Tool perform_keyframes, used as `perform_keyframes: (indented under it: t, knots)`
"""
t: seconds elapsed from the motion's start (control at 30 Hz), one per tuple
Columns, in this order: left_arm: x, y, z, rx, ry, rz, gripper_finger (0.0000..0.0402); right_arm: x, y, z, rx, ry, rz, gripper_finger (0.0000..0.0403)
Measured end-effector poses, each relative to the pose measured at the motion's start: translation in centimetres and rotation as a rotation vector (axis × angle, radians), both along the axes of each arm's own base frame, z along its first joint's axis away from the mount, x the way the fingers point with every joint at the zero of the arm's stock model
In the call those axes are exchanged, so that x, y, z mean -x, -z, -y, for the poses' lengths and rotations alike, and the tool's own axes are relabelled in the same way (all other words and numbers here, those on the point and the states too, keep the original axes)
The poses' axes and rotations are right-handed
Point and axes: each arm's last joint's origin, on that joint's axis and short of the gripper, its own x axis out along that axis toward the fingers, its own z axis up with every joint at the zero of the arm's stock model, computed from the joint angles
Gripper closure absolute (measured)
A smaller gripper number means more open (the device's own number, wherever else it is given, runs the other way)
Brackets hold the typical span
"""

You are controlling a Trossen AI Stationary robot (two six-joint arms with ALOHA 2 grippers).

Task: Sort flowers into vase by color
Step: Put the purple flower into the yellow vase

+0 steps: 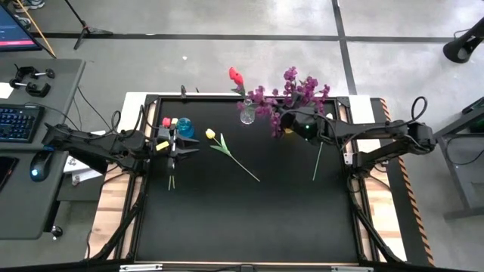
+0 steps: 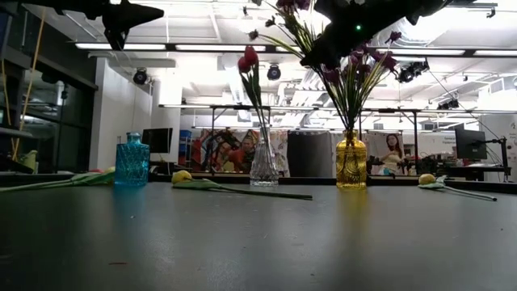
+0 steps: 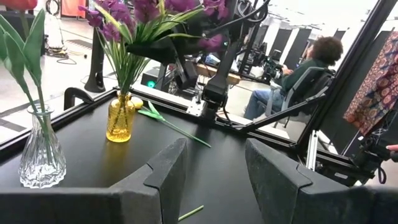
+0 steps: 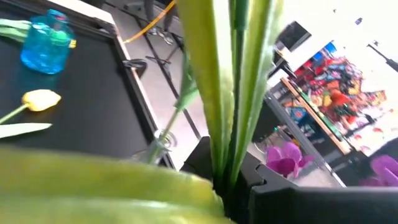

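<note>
A bushy purple sprig is in my right gripper, which is shut on its green stems above the amber vase. More purple sprigs stand in that vase. A clear vase holds a red tulip. The blue vase stands at the far left. One yellow tulip lies on the mat beside it, another lies at the right. A red tulip and a yellow tulip lie under my left gripper, which hangs open with nothing between its fingers. My right gripper pinches the sprig's green stems and leaves between its two fingers, below the blossoms. The fingers reach in about level from the table's right side and lie across the stems. The sprig is tilted, its blossoms up and toward the table's left. The gripper hides its lower end.
The three vases stand in a row along the far edge of the black mat. A long stem lies under my right arm. People sit at desks beyond the table.
</note>
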Motion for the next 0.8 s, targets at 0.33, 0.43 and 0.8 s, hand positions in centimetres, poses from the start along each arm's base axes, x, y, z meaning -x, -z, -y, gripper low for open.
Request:
perform_keyframes:
  t: [0.33, 0.43, 0.8]
  knots:
    - [0.0, 0.0, 0.0, 0.0, 0.001, 0.0, 0.0251, 0.21, -0.25, 0.24, -0.006, 0.128, 0.06, 0.0403]
    - [0.0, 0.0, 0.0, 0.0, 0.001, 0.0, 0.0251, 0.22, -0.25, 0.24, -0.01, 0.132, 0.065, 0.0403]
    - [0.0, 0.02, 0.0, 0.0, 0.001, -0.001, 0.0251, 0.67, -0.34, 0.54, -0.119, 0.357, 0.279, 0.0403]
